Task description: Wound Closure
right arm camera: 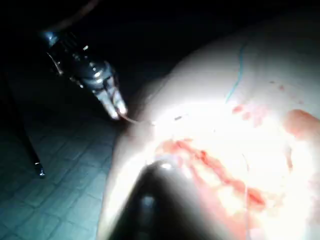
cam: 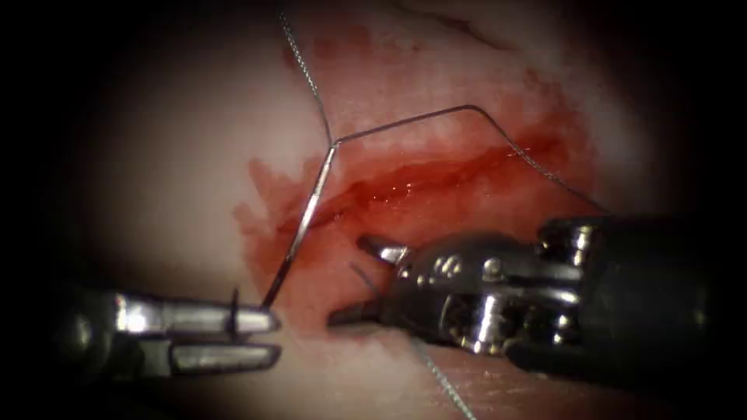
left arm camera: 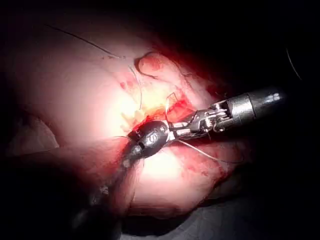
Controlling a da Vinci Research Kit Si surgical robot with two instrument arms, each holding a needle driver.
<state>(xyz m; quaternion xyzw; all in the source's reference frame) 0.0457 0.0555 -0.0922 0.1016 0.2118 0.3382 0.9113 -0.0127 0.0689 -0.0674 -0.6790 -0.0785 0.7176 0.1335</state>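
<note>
The cut (cam: 436,175) runs across the tissue (cam: 179,155), wet with red fluid. The needle (cam: 307,214) slants over the cut's left end. Its upper end (cam: 334,145) carries the thread (cam: 467,107), and its lower end meets the tip of the left tool's upper jaw. The left tool (cam: 272,337) lies at the lower left, its jaws gripping the needle near its lower end; a short dark strand (cam: 233,311) crosses the upper jaw. I cannot tell whether the needle's lower end is in the tissue. The right tool (cam: 354,280) is open just below the cut and holds nothing. The left tool (right arm camera: 120,112) hovers at the tissue's edge.
One thread strand (cam: 303,70) climbs from the needle's upper end to the top edge. Another strand (cam: 443,381) runs from under the right tool's jaws to the bottom edge. The right tool's shaft (cam: 646,295) covers the lower right. A red stain (cam: 264,233) spreads left of the cut.
</note>
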